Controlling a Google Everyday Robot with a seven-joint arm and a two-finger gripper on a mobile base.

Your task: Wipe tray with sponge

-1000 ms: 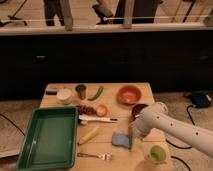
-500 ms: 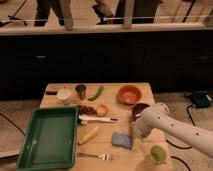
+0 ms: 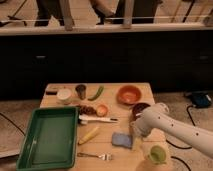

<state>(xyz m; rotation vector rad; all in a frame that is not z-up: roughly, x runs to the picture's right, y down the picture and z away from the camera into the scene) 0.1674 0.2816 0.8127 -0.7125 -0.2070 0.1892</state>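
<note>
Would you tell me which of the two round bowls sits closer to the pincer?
The dark-red bowl, partly hidden behind the end of the arm. The pincer hangs just beside the sponge, and the orange bowl lies farther back.

Likely a robot test area in a public building; a small wooden table (image 3: pixel 125 107) of staged dishes, cables (image 3: pixel 176 144) on the floor, legs (image 3: pixel 50 7) behind a raised railing (image 3: pixel 100 21). The gripper (image 3: pixel 136 129) hangs over the table's right side, beside the sponge (image 3: pixel 121 140).

One tray (image 3: pixel 50 137), one sponge (image 3: pixel 121 140), two bowls (image 3: pixel 129 94), one fork (image 3: pixel 95 156), one end effector (image 3: pixel 136 131) beside sponge
</note>
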